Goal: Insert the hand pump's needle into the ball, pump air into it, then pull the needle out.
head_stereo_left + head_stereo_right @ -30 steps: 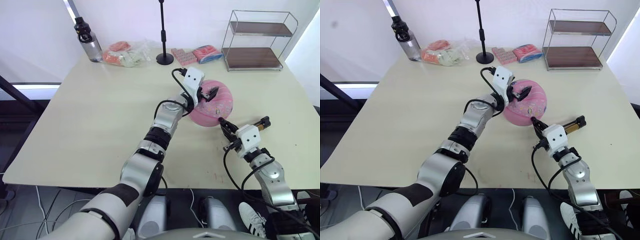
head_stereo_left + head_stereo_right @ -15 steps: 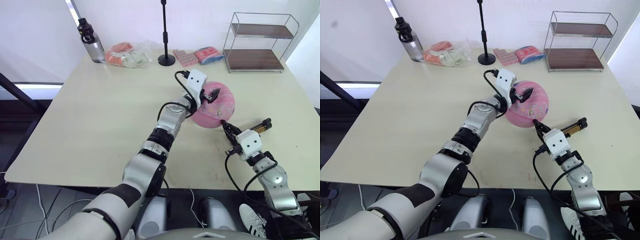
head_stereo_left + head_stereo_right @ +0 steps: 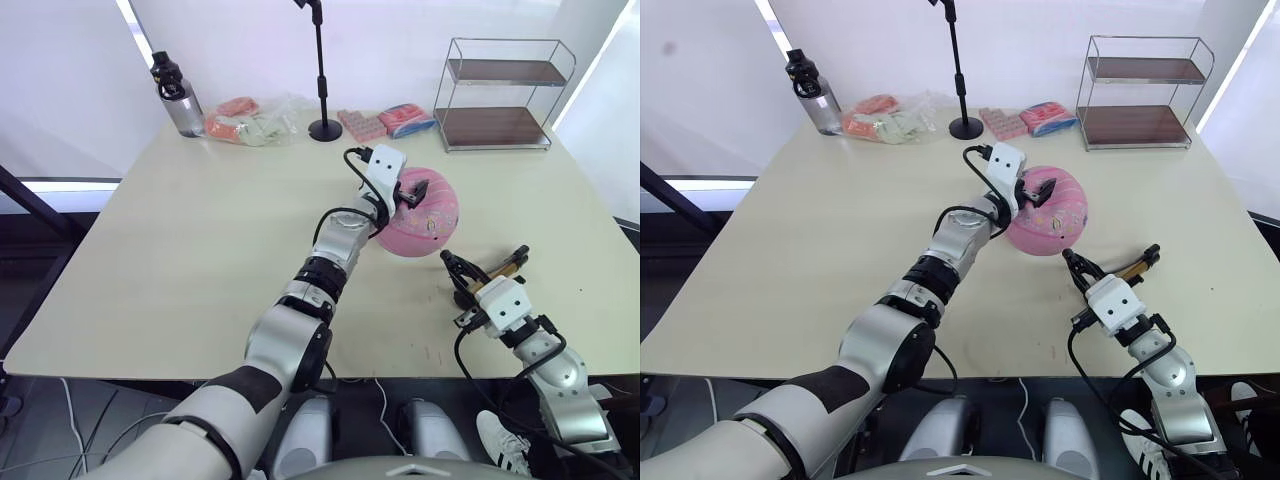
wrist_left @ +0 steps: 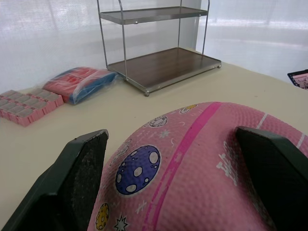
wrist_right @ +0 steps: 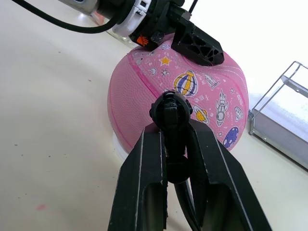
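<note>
On the beige desk (image 3: pixel 180 250), your left jaws straddle the pink patterned rubber ball (image 3: pixel 425 212) loosely, right jaws clamp the small black needle fitting (image 5: pixel 171 113); ball may roll, bending needle.

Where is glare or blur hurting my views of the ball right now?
Left wrist view: the backdrop behind the rack is washed out, and the near fingers are soft. Right wrist view: bright backdrop behind the ball; the black fitting is sharp. Eye views: white glare at the window; ball clear.

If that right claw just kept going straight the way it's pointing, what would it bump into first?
Most likely the pink ball. The right gripper, shut on the black needle fitting, points at the ball's side, with a gap of bare table between them; how wide is hard to judge.
</note>
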Motion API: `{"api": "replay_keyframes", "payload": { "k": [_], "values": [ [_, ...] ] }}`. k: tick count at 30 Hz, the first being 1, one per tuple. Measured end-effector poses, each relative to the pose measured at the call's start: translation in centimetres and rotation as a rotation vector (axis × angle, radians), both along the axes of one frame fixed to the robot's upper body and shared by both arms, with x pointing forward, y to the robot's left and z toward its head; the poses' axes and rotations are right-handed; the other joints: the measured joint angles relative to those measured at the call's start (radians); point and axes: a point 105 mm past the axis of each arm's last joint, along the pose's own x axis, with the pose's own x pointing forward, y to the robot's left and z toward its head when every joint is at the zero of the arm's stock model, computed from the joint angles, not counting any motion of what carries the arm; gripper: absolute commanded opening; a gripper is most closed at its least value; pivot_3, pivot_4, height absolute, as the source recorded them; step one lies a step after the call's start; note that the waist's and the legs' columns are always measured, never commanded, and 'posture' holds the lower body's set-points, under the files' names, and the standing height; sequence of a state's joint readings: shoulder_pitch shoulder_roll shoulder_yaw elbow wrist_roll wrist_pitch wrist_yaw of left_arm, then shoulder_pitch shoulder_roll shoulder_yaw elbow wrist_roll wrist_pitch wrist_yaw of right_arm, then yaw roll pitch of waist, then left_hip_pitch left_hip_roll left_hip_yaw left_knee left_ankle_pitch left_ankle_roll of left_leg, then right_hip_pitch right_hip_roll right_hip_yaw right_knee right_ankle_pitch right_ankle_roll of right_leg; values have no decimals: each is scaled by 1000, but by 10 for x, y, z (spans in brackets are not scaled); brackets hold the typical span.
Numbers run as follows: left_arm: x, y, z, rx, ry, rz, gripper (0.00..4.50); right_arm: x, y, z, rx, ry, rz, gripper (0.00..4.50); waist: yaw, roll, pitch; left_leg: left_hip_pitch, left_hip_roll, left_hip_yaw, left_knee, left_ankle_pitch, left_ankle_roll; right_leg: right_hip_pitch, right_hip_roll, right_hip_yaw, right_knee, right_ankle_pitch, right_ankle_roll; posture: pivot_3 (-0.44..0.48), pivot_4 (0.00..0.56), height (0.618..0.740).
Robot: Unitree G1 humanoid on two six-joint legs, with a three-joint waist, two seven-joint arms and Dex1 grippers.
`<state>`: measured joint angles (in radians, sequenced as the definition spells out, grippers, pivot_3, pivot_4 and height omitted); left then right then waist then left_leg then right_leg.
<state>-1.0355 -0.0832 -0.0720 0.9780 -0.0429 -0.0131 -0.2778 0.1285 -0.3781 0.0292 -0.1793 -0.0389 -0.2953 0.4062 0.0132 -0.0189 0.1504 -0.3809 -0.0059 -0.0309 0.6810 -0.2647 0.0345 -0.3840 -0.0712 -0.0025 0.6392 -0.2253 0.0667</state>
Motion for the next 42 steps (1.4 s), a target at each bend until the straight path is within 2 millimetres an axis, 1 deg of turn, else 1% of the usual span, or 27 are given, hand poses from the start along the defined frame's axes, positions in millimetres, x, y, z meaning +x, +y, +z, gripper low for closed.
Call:
{"api": "replay_keyframes", "payload": {
  "k": [3,4,7,8,11,12,16,20,22,25,26,29,32,34,35,38,40,42],
  "values": [
    [-1,-1,3,-7,-8,-22,4500,2,-1,-2,-25,2,-2,80,1,0,0,0,0,0,0,0,0,0,0,0,0,0,0,0,150,740],
    [-2,-1,7,-12,-16,-41,4500,6,-3,-6,-52,11,-9,80,0,0,0,-1,0,0,0,0,0,0,0,0,0,0,0,0,150,740],
    [-4,-1,10,-21,-15,-66,4500,8,-6,-12,-77,33,-16,80,1,1,2,-4,0,0,0,0,0,-3,0,0,0,1,-1,0,150,740],
    [-5,-1,14,-29,-13,-84,4500,8,-8,-16,-92,46,-13,80,1,1,2,-6,0,0,-1,0,0,-5,0,0,0,3,-3,0,150,740],
    [-8,-2,24,-47,-9,-112,4500,9,-13,-22,-120,69,-14,80,0,2,3,-15,-1,0,0,0,0,-16,0,1,0,5,-1,0,150,740],
    [-8,-2,30,-54,-13,-119,4500,10,-14,-25,-129,81,-18,80,1,3,4,-16,-1,0,-1,0,0,-16,0,1,0,5,-1,0,150,740],
    [-10,0,44,-78,-28,-130,4500,13,-19,-27,-163,77,-15,80,0,5,10,-17,-1,0,-1,0,0,-17,0,1,0,5,-1,0,150,740],
    [-15,0,62,-96,-66,-160,4500,15,-27,-32,-201,81,-17,80,0,6,12,-17,-2,0,-1,0,0,-17,0,1,0,5,-1,0,150,740],
    [-18,1,67,-101,-74,-179,4500,16,-30,-35,-210,84,-22,80,-1,6,13,-17,-2,0,-1,0,0,-17,0,1,0,5,-1,0,150,740],
    [-26,4,78,-114,-105,-231,4500,19,-36,-36,-230,78,-27,80,-3,7,15,-17,-1,2,-1,0,0,-18,0,3,0,5,-1,0,150,740],
    [-30,8,84,-111,-126,-259,4500,20,-38,-37,-236,79,-31,80,-3,7,15,-17,-1,2,-1,0,0,-18,0,3,0,5,-1,0,150,740],
    [-42,19,90,-93,-156,-326,4500,22,-42,-39,-237,80,-39,80,-6,8,15,-17,-1,3,-1,0,0,-19,0,4,1,5,-1,0,150,740],
    [-60,36,81,-22,-152,-417,4500,25,-45,-37,-236,69,-40,80,-16,9,16,-16,-1,4,-1,0,0,-19,0,6,2,5,-1,0,150,740],
    [-70,51,71,27,-130,-469,4500,27,-48,-37,-233,68,-47,80,-23,9,16,-16,-1,5,-1,0,0,-20,0,7,2,5,-1,0,150,740],
    [-78,63,64,71,-115,-505,4500,28,-50,-37,-231,66,-52,80,-26,9,16,-16,-1,5,-2,0,0,-20,0,7,2,5,-1,0,150,740],
    [-95,85,48,134,-68,-579,4500,29,-58,-38,-229,75,-73,80,-26,10,16,-16,0,5,-2,0,0,-20,0,8,2,5,-1,0,150,740],
    [-106,92,43,144,-47,-626,4500,30,-59,-37,-224,71,-75,80,-23,9,16,-16,0,6,-2,0,0,-20,0,8,2,5,-2,0,150,740],
    [-111,98,39,162,-36,-647,4500,31,-59,-37,-222,66,-73,80,-23,9,16,-16,0,6,-2,0,0,-20,0,8,2,5,-2,0,150,740]
  ]
}}
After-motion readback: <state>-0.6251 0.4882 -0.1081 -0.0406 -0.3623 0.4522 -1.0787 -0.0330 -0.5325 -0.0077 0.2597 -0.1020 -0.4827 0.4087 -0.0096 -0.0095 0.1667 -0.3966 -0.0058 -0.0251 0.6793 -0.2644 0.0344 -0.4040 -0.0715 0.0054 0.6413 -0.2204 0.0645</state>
